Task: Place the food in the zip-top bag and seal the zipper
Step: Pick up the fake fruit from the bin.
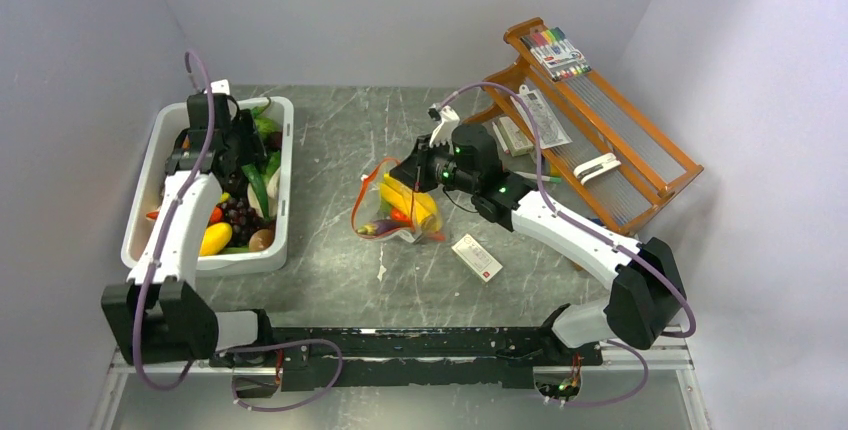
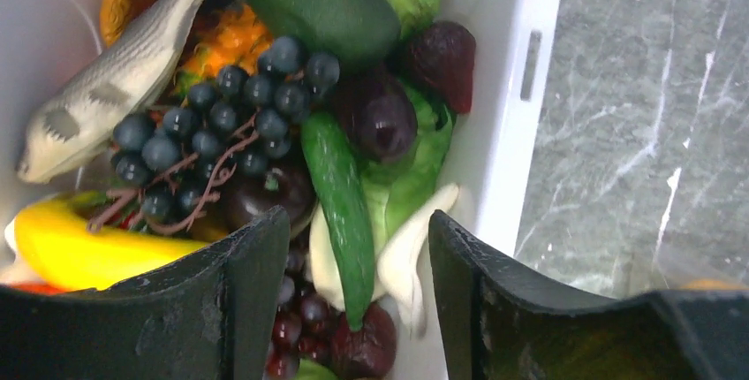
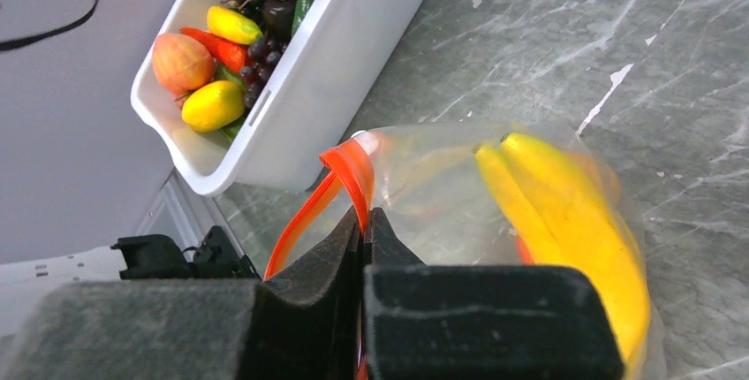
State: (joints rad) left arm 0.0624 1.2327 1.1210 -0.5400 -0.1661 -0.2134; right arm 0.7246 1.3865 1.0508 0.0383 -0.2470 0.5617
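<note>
At frame left, we judged the spread left gripper (image 2: 359,237) needed centring on the green pepper (image 2: 334,177); the right gripper (image 3: 364,223) pinched the zipper (image 3: 351,171).

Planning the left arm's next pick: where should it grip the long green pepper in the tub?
Probably mid-length on the pepper, from straight above, the left gripper closing across its narrow width: it lies slim and uncovered, on top.

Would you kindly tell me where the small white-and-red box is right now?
In the top view, the white-and-red box lies on the table right of centre, close beside the zip-top bag, on its right and nearer the arm bases.
</note>
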